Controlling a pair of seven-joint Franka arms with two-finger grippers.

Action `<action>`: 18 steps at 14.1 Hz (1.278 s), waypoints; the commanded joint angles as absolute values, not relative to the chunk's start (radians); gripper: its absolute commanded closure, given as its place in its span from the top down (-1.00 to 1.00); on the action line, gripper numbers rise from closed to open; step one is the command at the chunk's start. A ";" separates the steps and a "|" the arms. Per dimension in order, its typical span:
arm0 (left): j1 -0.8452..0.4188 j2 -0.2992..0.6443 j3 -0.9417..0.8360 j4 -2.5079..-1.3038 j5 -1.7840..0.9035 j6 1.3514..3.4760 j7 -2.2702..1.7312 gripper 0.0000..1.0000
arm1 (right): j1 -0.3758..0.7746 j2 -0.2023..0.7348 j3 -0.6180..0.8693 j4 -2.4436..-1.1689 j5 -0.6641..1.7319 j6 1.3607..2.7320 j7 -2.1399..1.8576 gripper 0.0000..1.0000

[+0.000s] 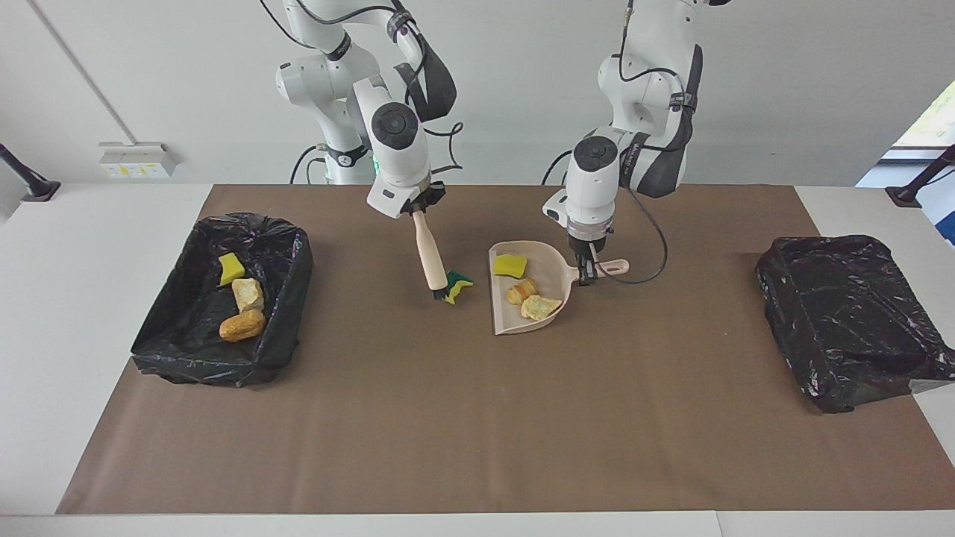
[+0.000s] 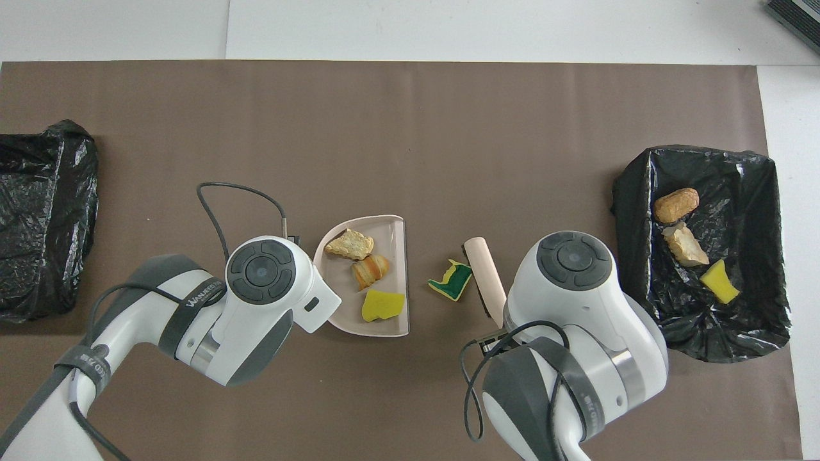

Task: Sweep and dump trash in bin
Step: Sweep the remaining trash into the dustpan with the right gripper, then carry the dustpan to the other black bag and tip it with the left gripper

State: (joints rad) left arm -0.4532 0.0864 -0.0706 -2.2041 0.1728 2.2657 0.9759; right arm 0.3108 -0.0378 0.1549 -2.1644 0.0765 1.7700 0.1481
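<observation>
Mid-table, your right gripper (image 1: 418,206) jaws pinch the brush (image 1: 430,253) against the yellow-and-green sponge (image 1: 456,287); left gripper (image 1: 586,270) jaws pinch the dustpan (image 1: 556,257) handle.

Pale pink dustpan (image 2: 392,282) mid-mat holds three bits: tan lump (image 2: 350,244), orange-brown lump (image 2: 369,270), yellow sponge piece (image 2: 382,305). Yellow-and-green sponge (image 2: 452,282) lies on the brown mat (image 2: 410,128) between the dustpan's open edge and the beige brush handle (image 2: 485,274), touching the brush end. Black-lined bin (image 2: 756,320) at the right arm's end contains three more pieces. Second black-lined bin (image 2: 45,218) sits at the left arm's end. Both arms' wrists cover their grippers.
</observation>
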 commanded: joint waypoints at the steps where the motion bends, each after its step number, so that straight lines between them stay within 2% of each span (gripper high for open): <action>1: -0.454 0.055 -0.074 -2.244 0.153 2.284 0.994 -1.00 | 0.282 -0.046 0.161 -2.212 -0.023 1.804 0.075 -1.00; 4: -0.459 0.052 -0.072 -2.247 0.153 2.284 0.991 -1.00 | 0.271 -0.031 0.164 -2.252 0.011 1.879 0.096 -1.00; 6: -0.460 0.051 -0.072 -2.252 0.153 2.286 0.989 -1.00 | 0.285 -0.018 0.166 -2.252 0.121 1.891 0.092 -1.00; 8: -0.460 0.049 -0.072 -2.255 0.153 2.286 0.989 -1.00 | 0.342 -0.002 0.164 -2.250 0.303 1.951 0.106 -1.00; 10: -0.457 0.048 -0.072 -2.263 0.153 2.286 0.988 -1.00 | 0.412 0.038 0.164 -2.234 0.389 2.018 0.199 -1.00; 14: -0.439 0.044 -0.072 -2.267 0.153 2.287 1.006 -1.00 | 0.468 0.049 0.164 -2.191 0.556 2.022 0.276 -1.00; 18: -0.408 0.051 -0.072 -2.260 0.153 2.289 1.055 -1.00 | 0.474 0.052 0.164 -2.129 0.687 2.031 0.322 -1.00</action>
State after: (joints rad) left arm -0.4403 0.0768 -0.0700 -2.2238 0.1704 2.2658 0.9976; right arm 0.4723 0.0378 0.1627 -2.1730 0.6433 2.0231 0.2871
